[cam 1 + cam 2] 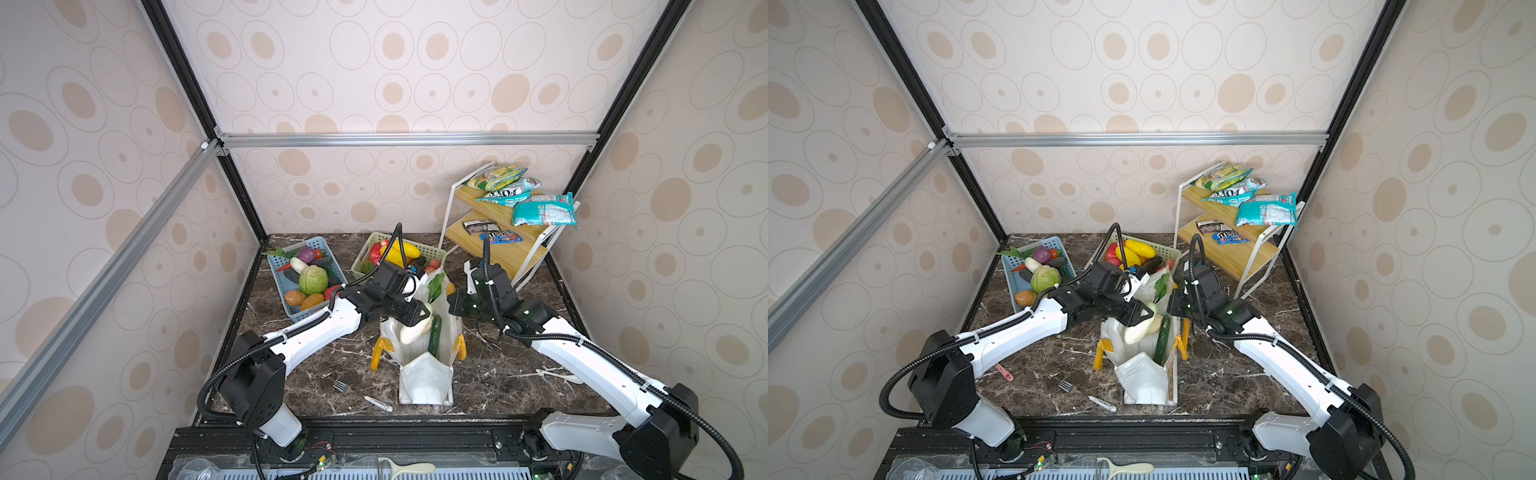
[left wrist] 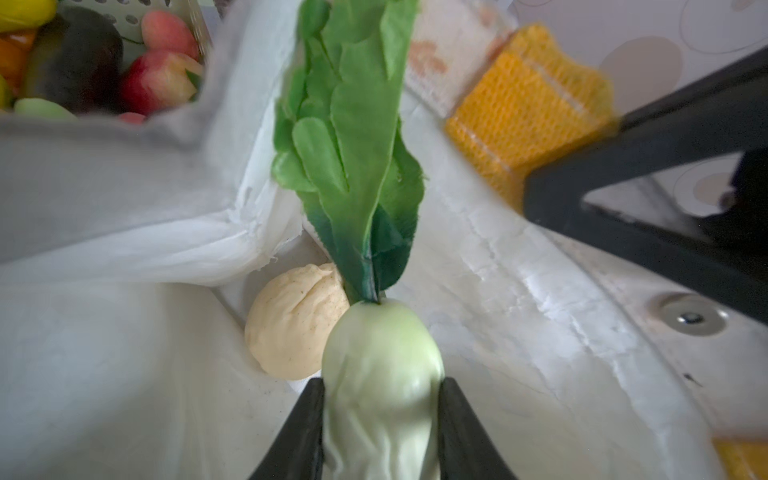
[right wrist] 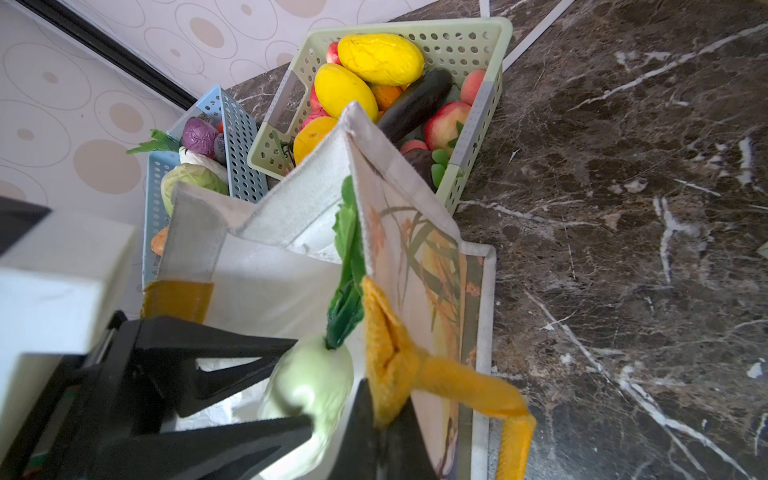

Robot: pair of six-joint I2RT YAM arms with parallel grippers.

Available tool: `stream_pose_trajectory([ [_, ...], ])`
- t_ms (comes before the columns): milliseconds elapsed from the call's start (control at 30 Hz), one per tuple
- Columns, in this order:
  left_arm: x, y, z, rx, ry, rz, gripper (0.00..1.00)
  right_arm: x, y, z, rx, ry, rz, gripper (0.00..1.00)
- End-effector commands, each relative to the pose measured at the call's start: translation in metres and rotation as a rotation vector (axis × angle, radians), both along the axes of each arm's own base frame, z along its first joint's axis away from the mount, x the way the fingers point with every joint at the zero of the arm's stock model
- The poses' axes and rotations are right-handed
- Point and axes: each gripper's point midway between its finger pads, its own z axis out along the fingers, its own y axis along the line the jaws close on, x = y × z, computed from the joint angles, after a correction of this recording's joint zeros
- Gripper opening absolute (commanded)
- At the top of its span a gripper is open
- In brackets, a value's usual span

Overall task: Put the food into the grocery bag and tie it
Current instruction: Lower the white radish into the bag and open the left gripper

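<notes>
Grocery bag (image 1: pixel 426 380) rim apparently pinched by right gripper (image 3: pixel 380 424); left gripper (image 2: pixel 382 388) clasps pale radish (image 2: pixel 382 345) inside.

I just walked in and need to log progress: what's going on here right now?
The left gripper is clamped on a pale white-green vegetable with a green leaf, holding it in the open mouth of the grocery bag. The right gripper is shut on the bag's yellow strap. A beige knobbly ball and a dark green cucumber already lie inside. More toy produce sits in the blue basket and the green basket behind.
</notes>
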Motion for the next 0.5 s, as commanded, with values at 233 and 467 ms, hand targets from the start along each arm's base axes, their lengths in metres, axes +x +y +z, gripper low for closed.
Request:
stream_pose_trajectory([
  [233, 0.004, -0.01, -0.018, 0.016, 0.008, 0.011, 0.23, 0.002, -0.002, 0.019, 0.027, -0.054, -0.027, 0.0],
  [467, 0.009, -0.01, -0.03, 0.057, 0.013, 0.041, 0.32, 0.001, -0.004, 0.019, 0.024, -0.058, -0.03, 0.0],
])
